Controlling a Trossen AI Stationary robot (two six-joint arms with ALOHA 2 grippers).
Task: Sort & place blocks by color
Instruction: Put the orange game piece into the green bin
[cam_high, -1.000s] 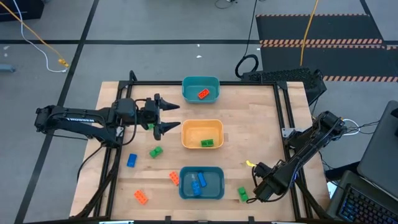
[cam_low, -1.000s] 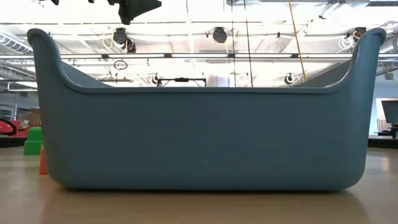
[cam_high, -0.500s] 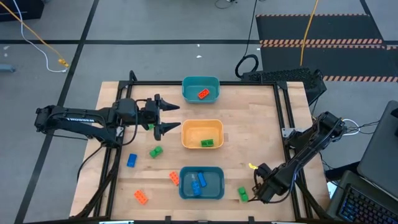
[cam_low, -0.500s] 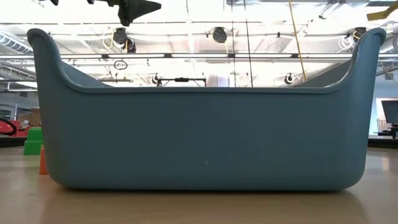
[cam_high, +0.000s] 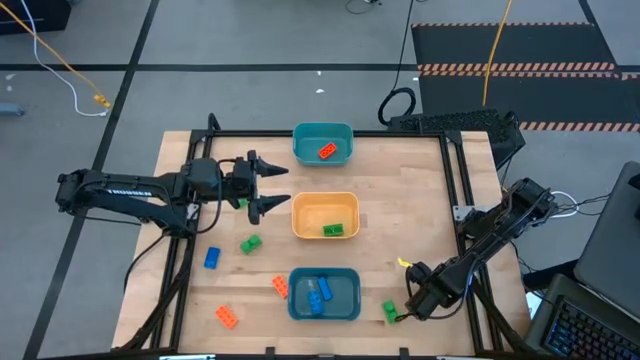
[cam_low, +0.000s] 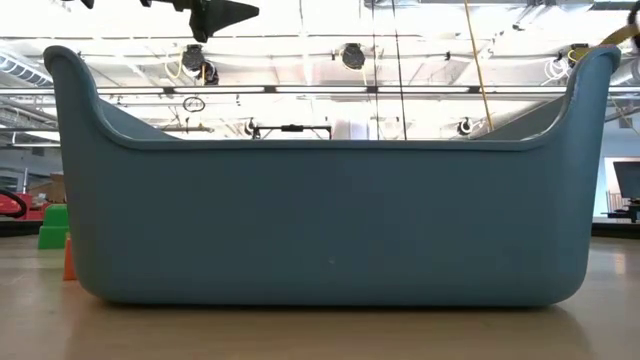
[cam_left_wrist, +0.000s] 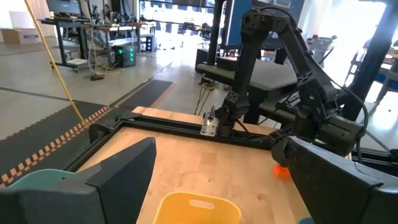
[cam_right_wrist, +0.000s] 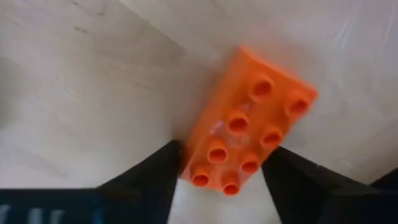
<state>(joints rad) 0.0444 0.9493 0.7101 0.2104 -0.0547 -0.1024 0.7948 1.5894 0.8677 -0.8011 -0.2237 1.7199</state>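
Right wrist view shows the task's thing of the moment, an orange block (cam_right_wrist: 249, 134), lying studs-up on the table (cam_right_wrist: 74, 74) and skewed across the right gripper (cam_right_wrist: 227, 163). The dark fingers (cam_right_wrist: 152, 177) are pressed against its two long sides, only near one end. In the high view this gripper (cam_high: 410, 300) is seen low at the table's near right corner, just beside a loose green block (cam_high: 390, 312).

A grip taken so far off-centre on a slanted block is judged weak – the block may be twisted out or swung as it is lifted, then dropped short of its bin. The green block may also be nudged, being so near. The far teal bin (cam_high: 323, 129) already holds an orange piece, so a long carry across the table is likely called for – more chance for a slip.

The left gripper (cam_high: 264, 190) is held wide open and empty, beside the yellow-orange bin (cam_high: 324, 199).
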